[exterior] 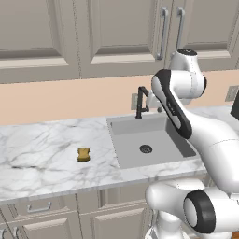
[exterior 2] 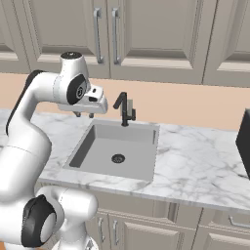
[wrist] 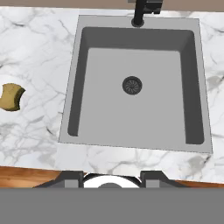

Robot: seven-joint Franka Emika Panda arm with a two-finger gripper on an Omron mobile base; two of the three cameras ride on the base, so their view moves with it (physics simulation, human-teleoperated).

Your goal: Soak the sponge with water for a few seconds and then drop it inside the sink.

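Observation:
The sponge (exterior: 83,154), a small yellow-orange block, lies on the white marble counter left of the sink (exterior: 140,135); the hand view has the sponge (wrist: 12,97) at its left edge. In the grey sink (wrist: 131,118) a round dark drain sits at the middle, and the black faucet (exterior: 141,100) stands at its back rim. Water is out of view; nothing runs from the spout. My gripper (exterior 2: 84,115) hangs open and empty high in front of the sink, pointing down. Its two fingertips (wrist: 72,177) stand apart at the bottom of the hand view.
Beige cabinets hang above the counter and drawers sit below its front edge. A dark appliance (exterior 2: 244,141) stands on the counter at the far right. A wall outlet (exterior: 134,100) sits behind the faucet. Marble counter stretches to both sides of the sink.

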